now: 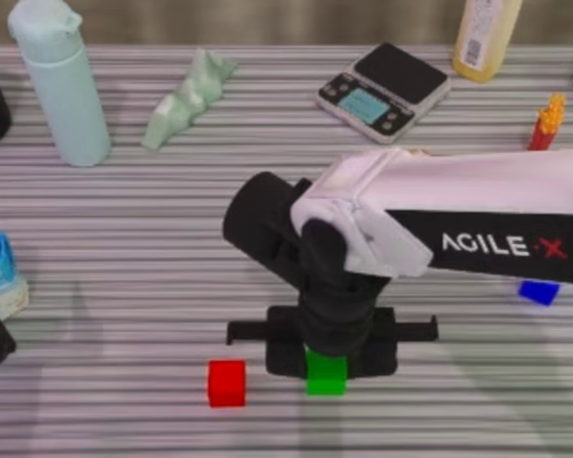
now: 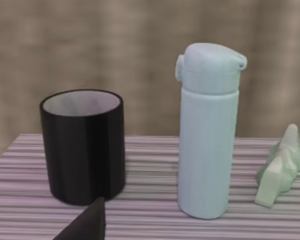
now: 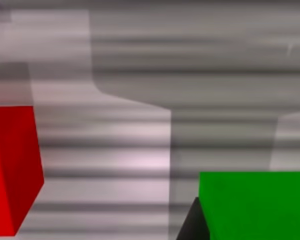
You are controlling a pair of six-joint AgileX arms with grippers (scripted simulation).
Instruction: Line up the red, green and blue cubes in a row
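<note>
Right now your right hand (image 1: 329, 367) sits low over the green cube (image 1: 326, 373) near the front of the desk (image 1: 124, 286). The wrist view shows a dark finger edge against the cube's side, so I judge the hand clenched on the green cube, though the arm hides most of the contact from above. The red cube (image 1: 226, 383) rests just beside the hand, toward the top view's left, with a narrow gap between the two cubes. The blue cube (image 1: 539, 292) lies well apart on the other side, partly under the arm's white forearm.

Expect all three cubes to be light, rigid and glossy. Hard flat faces give a sure seat for flat fingers, but a slick finish can slip if you pinch off-centre. Take each by two opposite side faces, square on, low enough that it cannot tip.

Readable writing is scarce: the forearm reads "AGILE·X" in white with a red X. The yellow bottle (image 1: 487, 36) carries a label too small to read.

Your left hand is parked at the left edge, facing a black cup (image 2: 83, 146) and a pale blue flask (image 2: 208, 132); I cannot tell its fingers' state.
</note>
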